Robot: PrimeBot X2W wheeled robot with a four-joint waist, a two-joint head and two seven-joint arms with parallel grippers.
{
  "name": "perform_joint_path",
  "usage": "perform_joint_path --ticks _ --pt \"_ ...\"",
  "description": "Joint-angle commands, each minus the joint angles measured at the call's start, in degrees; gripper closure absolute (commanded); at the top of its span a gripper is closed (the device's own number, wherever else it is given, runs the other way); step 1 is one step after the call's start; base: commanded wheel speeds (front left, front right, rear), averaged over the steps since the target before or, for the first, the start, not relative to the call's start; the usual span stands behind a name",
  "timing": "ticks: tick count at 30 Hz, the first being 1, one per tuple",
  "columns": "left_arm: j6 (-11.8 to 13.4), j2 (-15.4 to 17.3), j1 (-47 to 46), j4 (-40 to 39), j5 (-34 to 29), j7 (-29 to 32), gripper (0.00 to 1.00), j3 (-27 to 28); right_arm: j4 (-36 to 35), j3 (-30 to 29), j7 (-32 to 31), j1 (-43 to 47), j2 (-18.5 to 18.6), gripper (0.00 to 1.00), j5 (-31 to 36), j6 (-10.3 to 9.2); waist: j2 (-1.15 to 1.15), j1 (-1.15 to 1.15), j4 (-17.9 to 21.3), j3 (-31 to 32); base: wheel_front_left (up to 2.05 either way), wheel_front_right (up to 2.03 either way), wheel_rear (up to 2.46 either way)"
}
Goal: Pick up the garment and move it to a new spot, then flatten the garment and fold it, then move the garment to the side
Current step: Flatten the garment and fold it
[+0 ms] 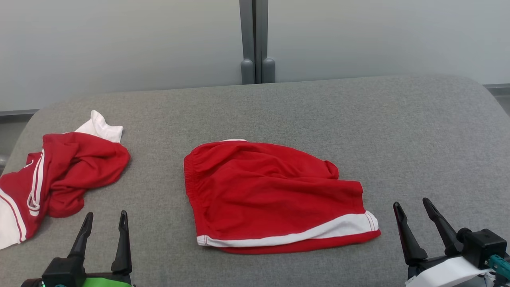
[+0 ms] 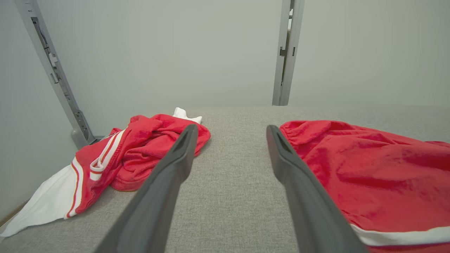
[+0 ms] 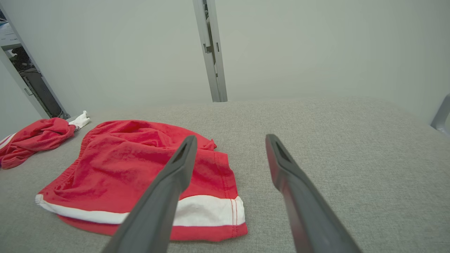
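The left gripper [image 1: 106, 215] sits at the lower left of the head view, released, its 2 dark fingers spread apart with nothing between them. It hangs well above the grey fabric surface [image 1: 358, 119], clear of any cloth. In the left wrist view the gap between its fingers frames bare grey fabric, with red cloth off to either side. The right gripper [image 1: 410, 203] is at the lower right, likewise released, its 2 fingers parted and empty, tips pointing up and slightly left. It lies just beyond the near right corner of the red shorts [image 1: 275, 191], near but not touching.

The red shorts, lying between the 2 grippers, rest at the middle of the surface, roughly spread out though wrinkled. Their gathered waistband runs down the side facing the left gripper. A white band runs along the near edge and ends at the corner closest to the right gripper. A ridge of bunched cloth stands up at the far right of the shorts, and a sliver of white peeks out along the far edge.

Well to the left, apart from the shorts, a second red and white garment [image 1: 67, 171] lies crumpled, reaching the surface's left edge. Behind the surface stands a pale wall [image 1: 119, 40] with a grey upright post [image 1: 255, 40]
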State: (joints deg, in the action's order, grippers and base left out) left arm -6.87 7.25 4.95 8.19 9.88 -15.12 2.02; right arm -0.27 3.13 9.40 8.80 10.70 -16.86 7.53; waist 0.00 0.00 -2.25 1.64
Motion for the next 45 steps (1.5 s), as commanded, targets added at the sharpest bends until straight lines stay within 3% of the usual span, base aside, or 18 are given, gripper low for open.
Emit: perform_joint_path --ticks 1,33,45 --pt "0.17 0.50 0.40 0.21 0.13 -0.05 0.00 0.01 -0.11 0.01 -0.12 0.39 0.17 0.00 0.20 -0.08 0.00 0.00 -0.05 -0.03 0.00 0.00 0.00" --pt "0.84 1.58 1.54 -2.13 2.76 2.53 0.00 -0.82 1.16 -0.80 -0.90 0.34 0.16 0.00 0.41 -0.08 0.00 0.00 -0.48 0.53 0.00 0.00 0.00" --pt "0.33 1.52 -0.63 -0.20 2.86 2.85 0.00 -4.30 5.91 0.08 -0.99 -3.44 0.94 0.00 0.75 -0.08 0.00 0.00 0.09 0.13 0.00 0.00 0.00"
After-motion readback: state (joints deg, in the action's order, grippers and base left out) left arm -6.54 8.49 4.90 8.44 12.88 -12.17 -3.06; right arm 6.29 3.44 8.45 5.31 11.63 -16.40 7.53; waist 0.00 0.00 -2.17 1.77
